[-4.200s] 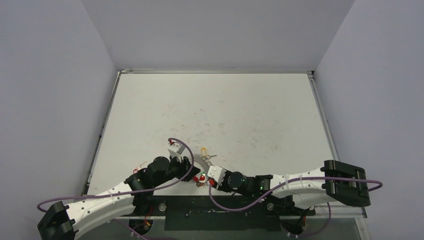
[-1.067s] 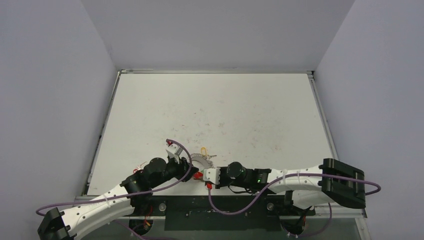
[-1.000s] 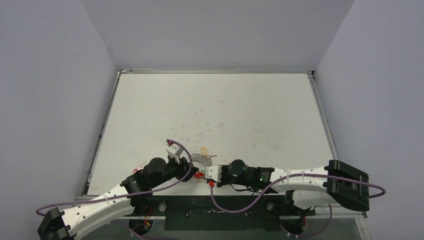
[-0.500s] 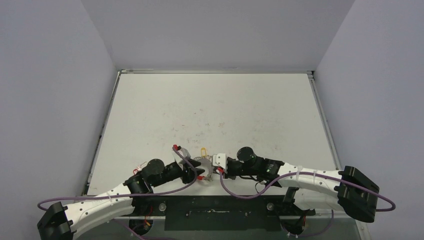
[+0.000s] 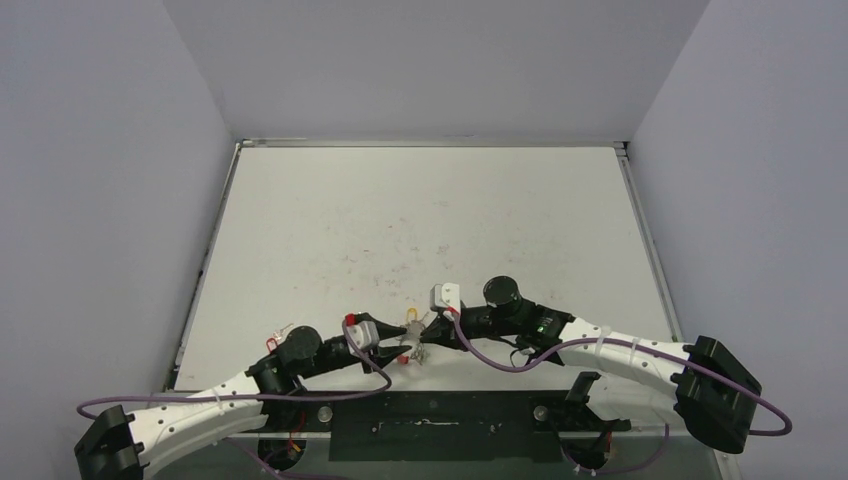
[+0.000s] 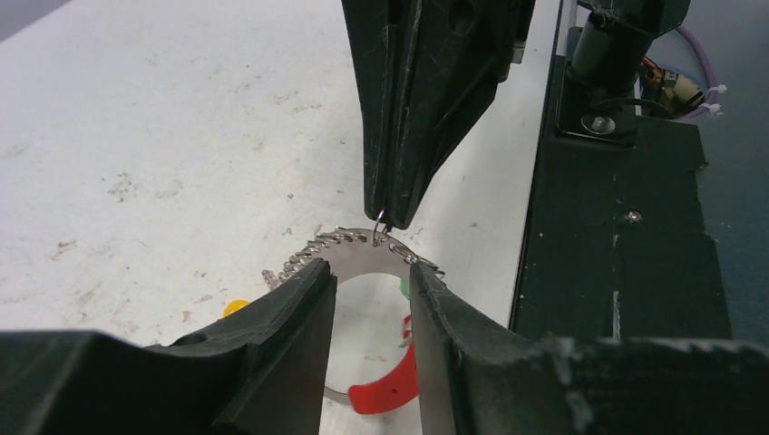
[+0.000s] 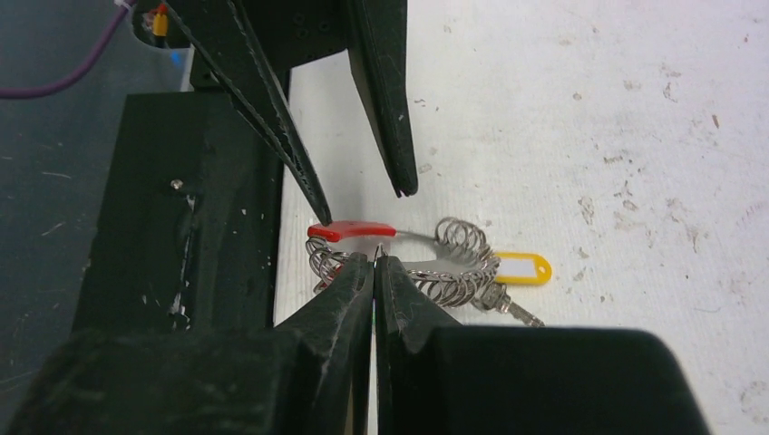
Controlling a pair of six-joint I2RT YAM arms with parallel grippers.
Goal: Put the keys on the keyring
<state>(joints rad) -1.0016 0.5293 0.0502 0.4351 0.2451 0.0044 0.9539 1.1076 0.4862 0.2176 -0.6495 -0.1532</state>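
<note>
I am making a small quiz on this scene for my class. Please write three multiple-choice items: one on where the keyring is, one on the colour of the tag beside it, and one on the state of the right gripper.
1. Where is the keyring?
A. at the table's far edge
B. between the left gripper and the right gripper
C. on the black base

2. What colour is the oblong tag beside the keyring?
A. blue
B. white
C. yellow

3. How are the right gripper's jaws?
A. shut
B. wide open
C. out of view

Answers:
1 B: both wrist views show the two grippers meeting at the keyring.
2 C: the right wrist view shows its yellow frame.
3 A: both wrist views show its fingers pressed together.
</note>
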